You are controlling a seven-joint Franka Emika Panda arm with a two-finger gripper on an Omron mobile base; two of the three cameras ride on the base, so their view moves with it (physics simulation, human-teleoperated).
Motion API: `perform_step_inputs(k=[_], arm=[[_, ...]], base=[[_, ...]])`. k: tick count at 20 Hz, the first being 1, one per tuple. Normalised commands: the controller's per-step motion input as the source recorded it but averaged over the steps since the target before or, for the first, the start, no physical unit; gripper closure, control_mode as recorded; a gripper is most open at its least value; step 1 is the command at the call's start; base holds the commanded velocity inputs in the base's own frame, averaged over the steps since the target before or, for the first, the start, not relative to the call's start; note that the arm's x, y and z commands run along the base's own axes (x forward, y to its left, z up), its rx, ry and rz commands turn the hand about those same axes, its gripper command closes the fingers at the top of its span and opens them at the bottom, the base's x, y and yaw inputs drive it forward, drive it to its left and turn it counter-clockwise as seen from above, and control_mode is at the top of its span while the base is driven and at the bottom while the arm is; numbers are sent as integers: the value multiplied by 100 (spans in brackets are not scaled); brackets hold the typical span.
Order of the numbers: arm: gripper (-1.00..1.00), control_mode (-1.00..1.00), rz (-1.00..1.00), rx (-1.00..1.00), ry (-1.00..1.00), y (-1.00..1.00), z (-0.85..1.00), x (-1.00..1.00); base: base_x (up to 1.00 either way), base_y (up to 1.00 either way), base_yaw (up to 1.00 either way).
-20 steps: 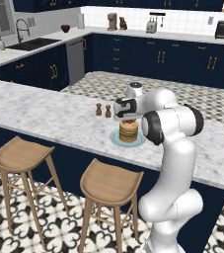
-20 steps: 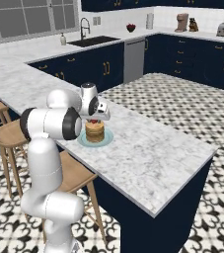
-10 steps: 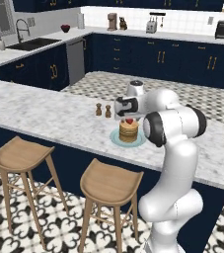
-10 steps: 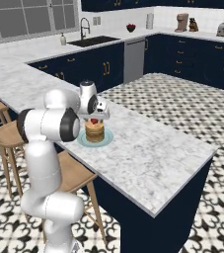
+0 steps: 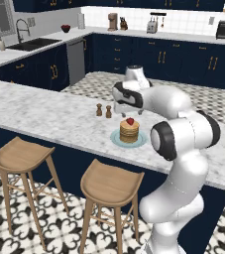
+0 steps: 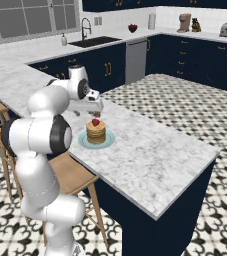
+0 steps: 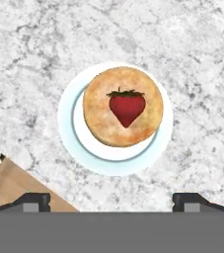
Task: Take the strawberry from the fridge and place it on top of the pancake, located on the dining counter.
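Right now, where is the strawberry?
The strawberry lies on top of the pancake stack on its pale blue plate, on the dining counter, just right of the two small shakers in the left base view.

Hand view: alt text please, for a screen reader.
Top-down look at a strawberry resting on the pancake stack, which sits on a pale blue plate on the marble dining counter. The open end effector hangs above, fingertips apart at the bottom edge.
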Motion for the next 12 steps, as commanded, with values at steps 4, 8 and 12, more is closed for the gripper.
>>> perform_step_inputs(k=[4, 8, 12], arm=[[-100, -100, 0, 3, 15, 35, 62, -100], [-100, -100, 0, 2, 14, 40, 43, -100], [-100, -100, 0, 1, 15, 35, 5, -100]], base=[[0, 0, 0], [0, 0, 0], [0, 0, 0]])
